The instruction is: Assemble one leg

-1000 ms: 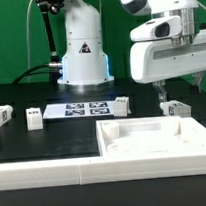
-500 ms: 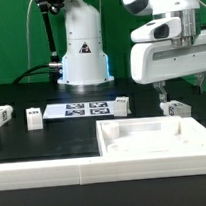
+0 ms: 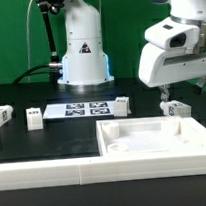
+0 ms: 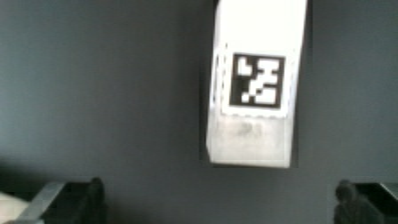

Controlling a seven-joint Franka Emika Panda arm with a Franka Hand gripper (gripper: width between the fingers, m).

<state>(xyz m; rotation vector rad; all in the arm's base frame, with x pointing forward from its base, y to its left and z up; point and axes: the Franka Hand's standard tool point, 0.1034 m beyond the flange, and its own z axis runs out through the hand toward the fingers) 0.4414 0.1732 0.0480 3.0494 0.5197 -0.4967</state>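
The gripper (image 4: 217, 200) is hovering wide open, holding nothing, its jaws spread to either side of bare counter (image 3: 34, 142) just short of the leg (image 4: 254, 85). That 1 leg is lying flat, tag facing up, near the counter's edge on the exterior view's right. The gripper is probably lining up to clamp its narrow sides.

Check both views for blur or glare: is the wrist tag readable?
Wrist view: the leg is soft-focused, tag edges smeared, pattern still distinguishable. Exterior view: evenly lit, fairly sharp; the white tray is nearly washed out.
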